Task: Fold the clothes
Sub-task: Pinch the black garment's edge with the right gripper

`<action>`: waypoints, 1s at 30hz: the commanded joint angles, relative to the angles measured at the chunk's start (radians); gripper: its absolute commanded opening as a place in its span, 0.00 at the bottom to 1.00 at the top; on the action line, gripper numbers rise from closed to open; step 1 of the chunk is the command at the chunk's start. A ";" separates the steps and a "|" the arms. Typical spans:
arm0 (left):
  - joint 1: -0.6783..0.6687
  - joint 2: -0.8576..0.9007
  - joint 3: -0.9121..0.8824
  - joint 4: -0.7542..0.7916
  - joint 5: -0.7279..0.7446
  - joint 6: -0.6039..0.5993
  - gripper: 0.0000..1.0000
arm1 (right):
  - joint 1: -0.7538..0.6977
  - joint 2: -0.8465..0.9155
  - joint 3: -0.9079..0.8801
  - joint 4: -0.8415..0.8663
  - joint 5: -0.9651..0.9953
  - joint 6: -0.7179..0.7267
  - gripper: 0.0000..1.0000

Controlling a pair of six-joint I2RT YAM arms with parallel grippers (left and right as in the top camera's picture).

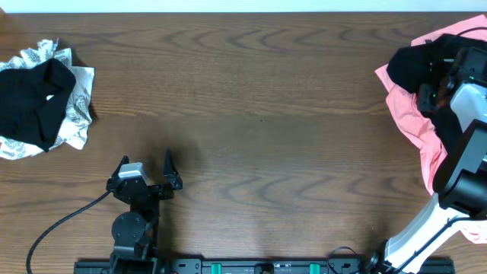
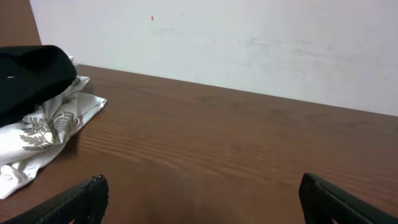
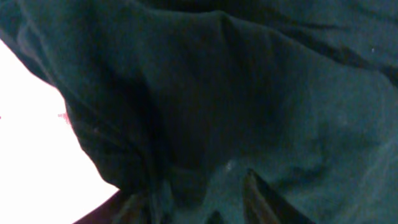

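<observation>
A black shirt [image 1: 415,65] lies bunched on a salmon-pink tee [image 1: 415,122] at the table's right edge. My right gripper [image 1: 431,93] is pressed down into that black cloth. In the right wrist view dark fabric [image 3: 249,93] fills the frame, and the gripper [image 3: 193,198] has its jaws parted with folds of the cloth between them. At the far left another black garment [image 1: 34,99] rests on a white-grey patterned piece [image 1: 76,114], which also shows in the left wrist view [image 2: 50,124]. My left gripper [image 1: 146,158] [image 2: 202,186] stands wide open over bare wood, holding nothing.
The brown wooden table [image 1: 259,106] stretches between the two piles. A black cable [image 1: 61,221] runs from the left gripper toward the front left. A white wall [image 2: 249,43] stands behind the table's far edge.
</observation>
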 commanded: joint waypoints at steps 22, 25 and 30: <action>0.005 -0.006 -0.022 -0.034 -0.011 0.014 0.98 | -0.003 -0.227 -0.026 0.088 0.001 0.023 0.01; 0.005 -0.006 -0.022 -0.034 -0.011 0.014 0.98 | -0.003 -0.268 -0.026 0.087 0.000 0.005 0.01; 0.005 -0.006 -0.022 -0.034 -0.011 0.014 0.98 | 0.001 -0.315 -0.026 0.081 -0.007 -0.038 0.01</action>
